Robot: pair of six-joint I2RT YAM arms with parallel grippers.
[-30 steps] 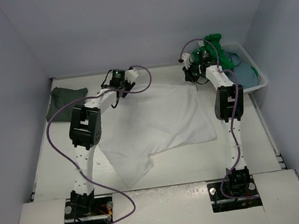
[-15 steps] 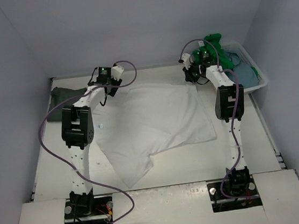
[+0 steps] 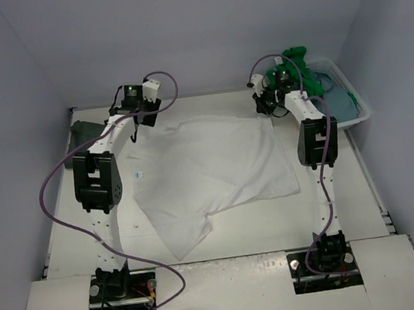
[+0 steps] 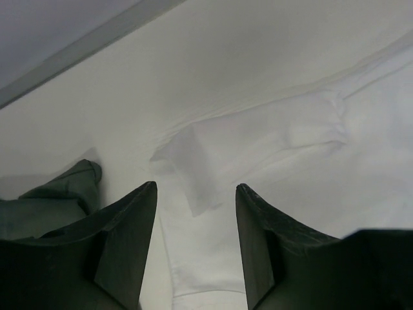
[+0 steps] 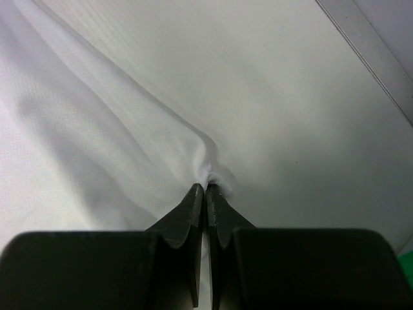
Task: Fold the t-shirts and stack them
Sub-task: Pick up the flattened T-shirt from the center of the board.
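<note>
Jaws wide and empty, the left gripper (image 4: 195, 187) has swung over the sleeve of the white t-shirt (image 3: 215, 161), probably to flatten it, while the right gripper (image 5: 206, 188) pinches its far corner.

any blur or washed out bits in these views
Top external: soft even light, sharp. Left wrist: the dark left end effector looks soft up close; white cloth t-shirt barely separates from the white table. Right wrist: weave crisp, right end effector nearly black.

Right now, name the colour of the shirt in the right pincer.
White shirt; best in the right wrist view.
</note>
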